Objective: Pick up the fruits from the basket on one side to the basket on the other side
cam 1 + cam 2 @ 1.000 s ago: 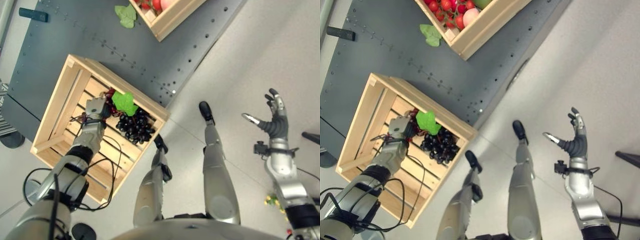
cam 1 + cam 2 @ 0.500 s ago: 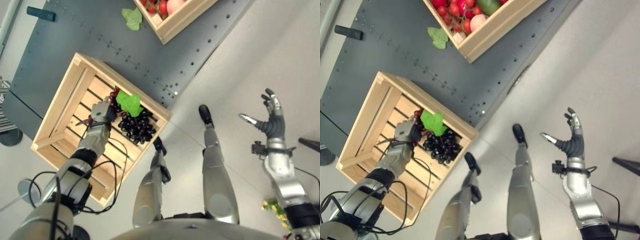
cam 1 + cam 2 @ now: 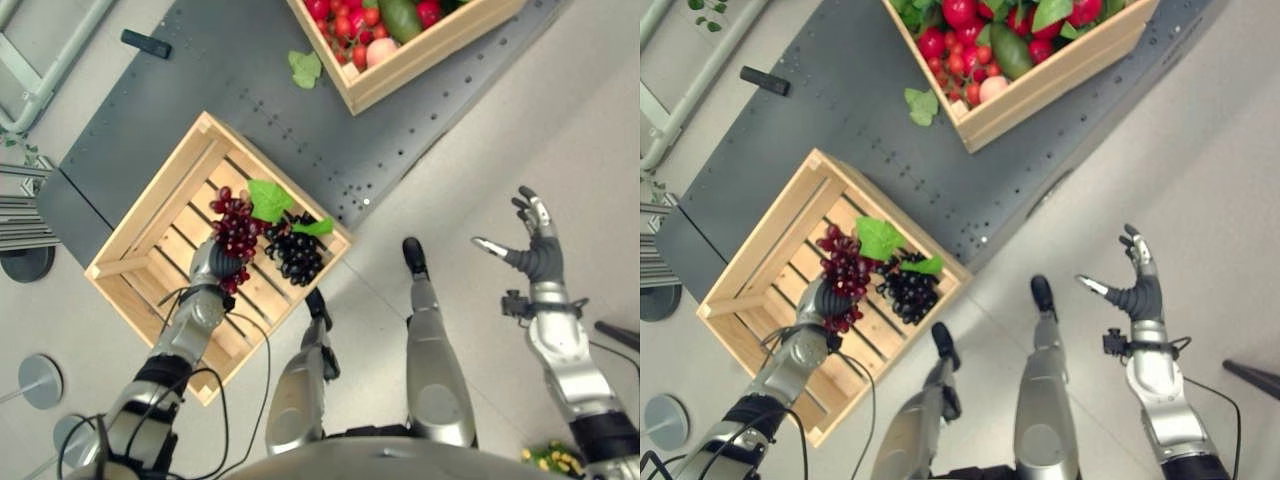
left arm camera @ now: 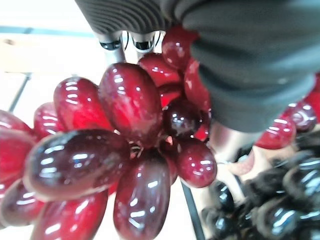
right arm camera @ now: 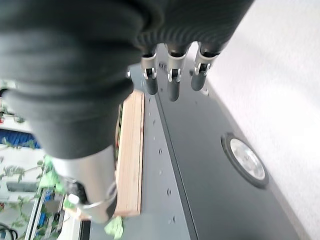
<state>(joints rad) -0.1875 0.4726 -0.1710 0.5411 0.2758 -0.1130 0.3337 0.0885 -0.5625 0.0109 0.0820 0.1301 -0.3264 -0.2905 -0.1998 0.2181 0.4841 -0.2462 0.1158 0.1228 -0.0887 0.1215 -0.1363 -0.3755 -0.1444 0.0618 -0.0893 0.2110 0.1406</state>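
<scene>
Held a bunch of red grapes [image 3: 235, 232] in the curled left hand [image 3: 209, 266], over the near slatted crate [image 3: 140, 245], with dark grapes [image 3: 295, 253] and a green leaf [image 3: 267, 199] lying inside. Far crate [image 3: 1060, 75] packed with red and green fruit; loose leaf [image 3: 920, 104] just beside it on the dark table [image 3: 210, 75]. Right hand [image 3: 1133, 290] spread wide, holding nothing, off to the side.

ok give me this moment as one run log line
left hand: shut on red grapes, above near crate | black grapes: in near crate | right hand: open, idle | far crate: full
</scene>
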